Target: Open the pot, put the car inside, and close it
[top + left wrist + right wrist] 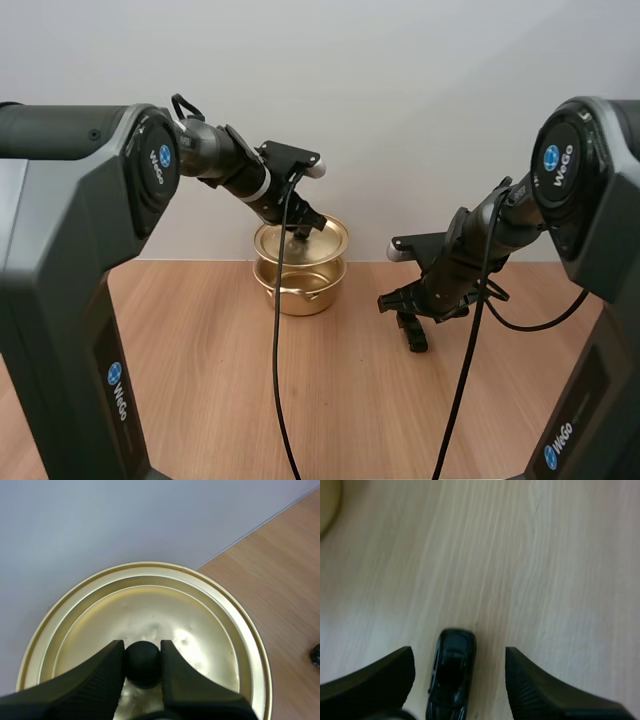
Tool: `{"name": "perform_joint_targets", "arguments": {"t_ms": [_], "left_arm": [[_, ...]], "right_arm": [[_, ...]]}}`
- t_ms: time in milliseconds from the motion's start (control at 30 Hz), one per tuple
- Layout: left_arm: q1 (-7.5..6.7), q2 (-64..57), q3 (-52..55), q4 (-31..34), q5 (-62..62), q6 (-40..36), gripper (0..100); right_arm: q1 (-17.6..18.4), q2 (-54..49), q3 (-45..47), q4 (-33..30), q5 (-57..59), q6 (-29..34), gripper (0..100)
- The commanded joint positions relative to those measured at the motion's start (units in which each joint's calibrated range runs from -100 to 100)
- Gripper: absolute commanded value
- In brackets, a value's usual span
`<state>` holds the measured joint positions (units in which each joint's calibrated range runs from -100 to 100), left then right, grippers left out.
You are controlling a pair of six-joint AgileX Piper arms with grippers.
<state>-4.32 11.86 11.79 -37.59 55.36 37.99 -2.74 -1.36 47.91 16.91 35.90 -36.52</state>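
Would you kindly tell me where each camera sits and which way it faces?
High view: behind and above the bases, facing forward-down over the wooden table; both arms show.
Left wrist: on that arm, facing the gold metal lid; left pincer grips its black knob.
Right wrist: on that arm, facing down; open right pincer straddles the black toy car.
Shared: high and left wrist see the lid.

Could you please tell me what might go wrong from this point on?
1. The fingers of the left gripper pinch only the small round knob of the lid, which hangs tilted just over the pot; it could swivel or slip.
2. The black toy car lies on the table between the right gripper's open fingers, nearer one finger, so closing might nudge it askew.
3. The lid may block the car's way into the pot.
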Motion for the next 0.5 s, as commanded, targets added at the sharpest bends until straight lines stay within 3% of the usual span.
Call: {"name": "perform_joint_targets", "arguments": {"t_ms": [0,100,167,200,267,300,467], "left_arm": [[0.02,-2.5,-1.3,0.1,-0.3,-1.0,0],[0.02,-5.5,-3.5,0.1,0.7,-1.6,0],[0.02,-7.9,-5.0,0.1,1.4,-2.4,0],[0.02,-9.1,-5.4,0.1,1.4,-2.8,0],[0.02,-12.2,-6.2,0.1,1.4,-2.9,0],[0.02,-13.8,-6.5,0.1,1.5,-2.9,0],[0.02,-20.4,-8.1,0.1,1.6,-5.1,0]], "right_arm": [[-0.1,1.4,0.0,-0.1,0.5,0.0,88],[-0.1,2.2,0.0,-0.1,1.1,0.0,84],[-0.1,2.2,0.0,-0.1,1.0,0.0,69],[-0.1,2.2,0.0,0.1,1.0,0.1,57],[-0.1,2.2,0.0,0.6,1.0,0.1,15],[-0.1,2.2,0.0,0.6,0.5,0.1,0],[-0.1,1.3,-2.3,0.8,0.3,-0.1,0]]}}
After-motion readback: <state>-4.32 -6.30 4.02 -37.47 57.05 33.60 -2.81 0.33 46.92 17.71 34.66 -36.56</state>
